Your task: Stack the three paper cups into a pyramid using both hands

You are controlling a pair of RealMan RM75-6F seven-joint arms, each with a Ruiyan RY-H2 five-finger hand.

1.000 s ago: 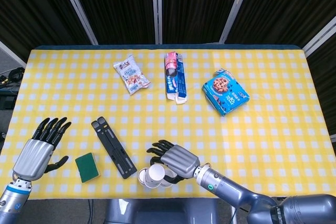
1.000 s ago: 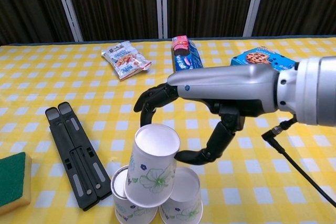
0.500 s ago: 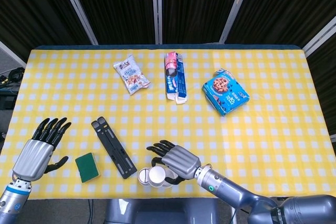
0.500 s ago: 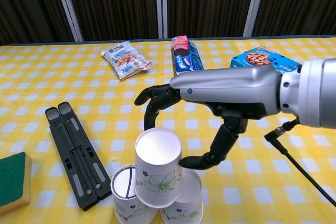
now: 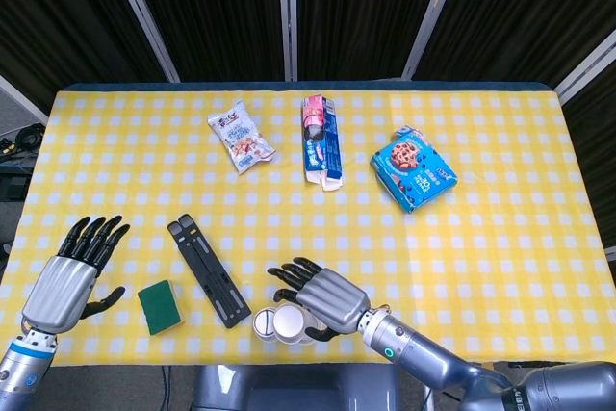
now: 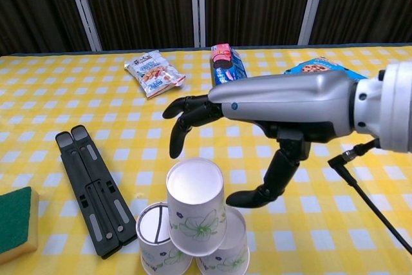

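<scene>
At the lower left of the head view, the left robot hand [image 5: 65,274] is held well above the surface with its fingers spread and nothing in it, well apart from the cups. Just right of it lies a green sponge [image 5: 158,306], then a black folding stand [image 5: 207,271] set on a diagonal.

At bottom centre of the chest view, two floral paper cups [image 6: 156,243] stand side by side, touching, and the third paper cup [image 6: 196,205] sits on top across both rims, leaning slightly. The pyramid therefore appears built. The right robot hand [image 6: 257,134] arches above and behind the top cup, fingers wide and holding nothing, with a visible gap between its fingertips [image 6: 175,151] and the cup. What seems left is for that hand to pull clear without knocking the top cup, which looks lightly balanced.

Across the upper part of the head view, from left to right, lie a white snack packet [image 5: 241,135], a blue-and-pink biscuit carton [image 5: 320,139] and a blue chocolate-chip cookie box [image 5: 413,168].

The surface [image 5: 500,238] is covered with a yellow-and-white checked cloth. Behind it, dark curtains [image 6: 141,4] hang between pale upright frame posts.
</scene>
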